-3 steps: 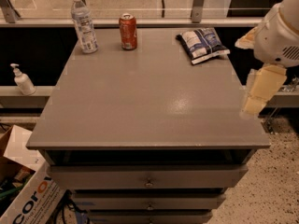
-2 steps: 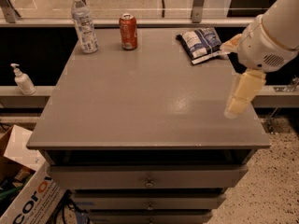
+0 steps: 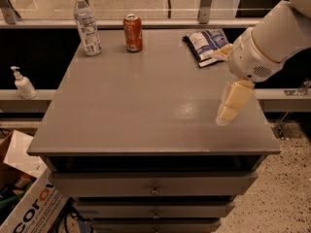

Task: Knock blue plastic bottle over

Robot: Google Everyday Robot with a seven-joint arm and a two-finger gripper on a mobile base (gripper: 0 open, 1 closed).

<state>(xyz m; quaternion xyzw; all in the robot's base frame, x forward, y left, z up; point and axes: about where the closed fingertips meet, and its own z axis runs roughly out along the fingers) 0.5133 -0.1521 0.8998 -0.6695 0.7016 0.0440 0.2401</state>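
The blue plastic bottle stands upright at the back left corner of the grey table; it is clear and bluish with a white cap and a blue-and-white label. My gripper hangs over the right side of the table, pointing down, far to the right of the bottle and nearer the front. It holds nothing. The white arm reaches in from the upper right.
A red soda can stands just right of the bottle. A blue-and-white snack bag lies at the back right. A white pump-dispenser bottle sits on a ledge to the left. A cardboard box is on the floor at lower left.
My arm and gripper have moved left from the table's right edge to over its right side. The bottle, can and bag have not moved.
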